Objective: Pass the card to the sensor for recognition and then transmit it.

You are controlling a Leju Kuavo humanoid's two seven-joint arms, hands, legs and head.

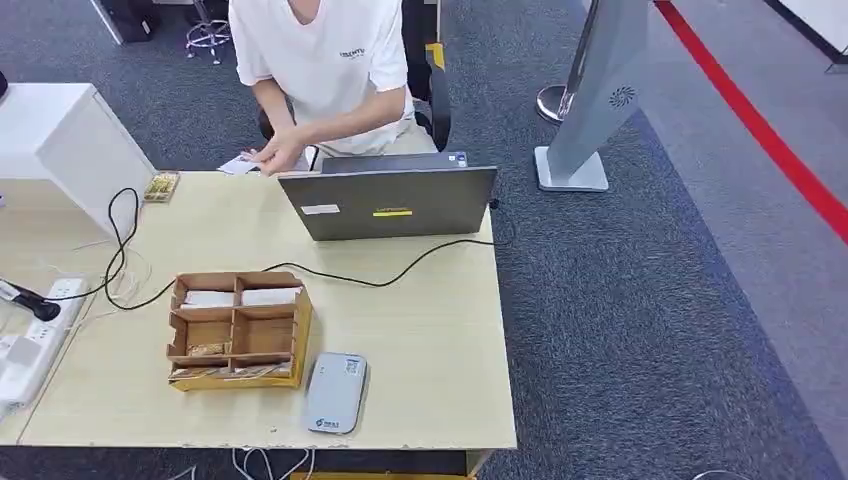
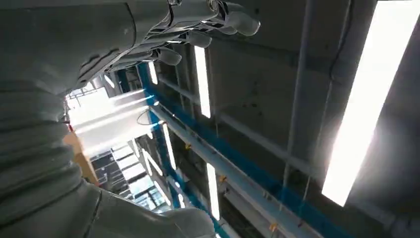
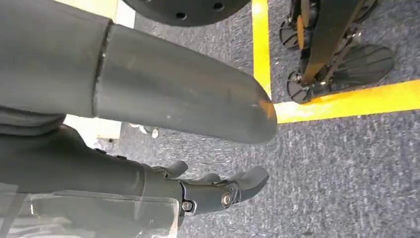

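Cards [image 1: 242, 297] sit in the box [image 1: 238, 330] beside the reader [image 1: 336, 392], far from both hands. Left hand [image 2: 198, 29] points at the ceiling, fingers loosely apart, empty; right hand [image 3: 213, 191] hangs floorward, empty, fingers spread. Risk: a reach from so far may snag the cable [image 1: 400, 268].

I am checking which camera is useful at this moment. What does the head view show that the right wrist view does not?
Head view alone: the table with the wooden organizer, the grey card reader, the laptop, and a person seated behind it.

Right wrist view alone: the right hand, empty with fingers apart, above yellow floor tape.

Both: grey carpet.
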